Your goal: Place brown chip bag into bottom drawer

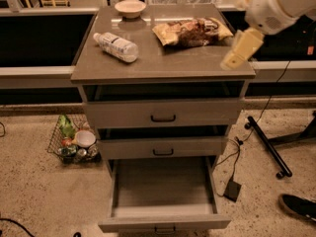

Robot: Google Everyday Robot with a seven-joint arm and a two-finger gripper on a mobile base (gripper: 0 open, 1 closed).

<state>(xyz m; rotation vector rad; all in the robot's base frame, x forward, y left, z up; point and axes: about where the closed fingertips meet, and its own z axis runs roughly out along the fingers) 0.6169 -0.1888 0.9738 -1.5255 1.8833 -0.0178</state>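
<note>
The brown chip bag [190, 32] lies flat on the cabinet top [163, 65], toward the back right. It has pale yellow ends and a dark brown middle. My gripper [240, 50] hangs from the pale arm at the upper right, over the right front corner of the top. It is to the right of the bag and a little nearer the front, not touching it. The bottom drawer [163, 222] is pulled out at the foot of the cabinet, and its tray shows nothing inside. The two drawers above it are slightly ajar.
A clear plastic bottle [117, 46] lies on the left of the top, and a small bowl [130, 7] stands at the back. A wire basket of items [74, 142] sits on the floor at left. A black stand leg [266, 144], cables, a small black box [232, 189] and a shoe [298, 206] are at right.
</note>
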